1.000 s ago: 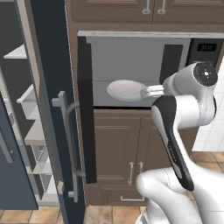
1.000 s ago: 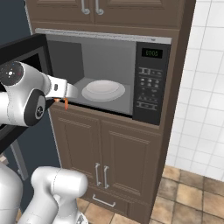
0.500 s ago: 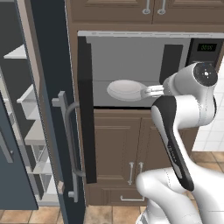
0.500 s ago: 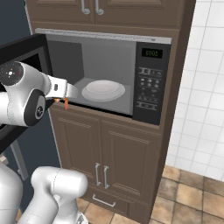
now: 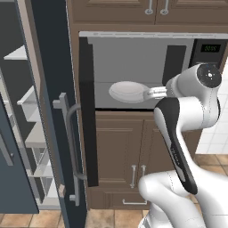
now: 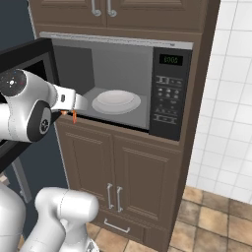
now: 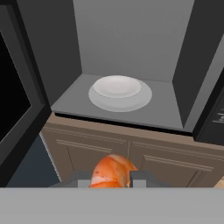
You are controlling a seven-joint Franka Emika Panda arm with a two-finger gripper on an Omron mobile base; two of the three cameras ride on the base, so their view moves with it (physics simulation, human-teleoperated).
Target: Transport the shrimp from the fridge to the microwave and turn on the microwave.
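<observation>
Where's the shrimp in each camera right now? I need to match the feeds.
Left base view: I can't make it out; the arm covers that spot.
Right base view: shrimp, orange sliver under the wrist, left of the white plate.
Hand view: bottom centre, between the tool tips.
Shared landmark: the white plate in the microwave.

No visible change across the three moments.

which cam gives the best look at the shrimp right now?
Hand view. The shrimp sits large and orange between the fingers, facing the open microwave and its plate. In the right base view it is just a small orange sliver hanging under the hand. In the left base view the arm covers it.
</observation>
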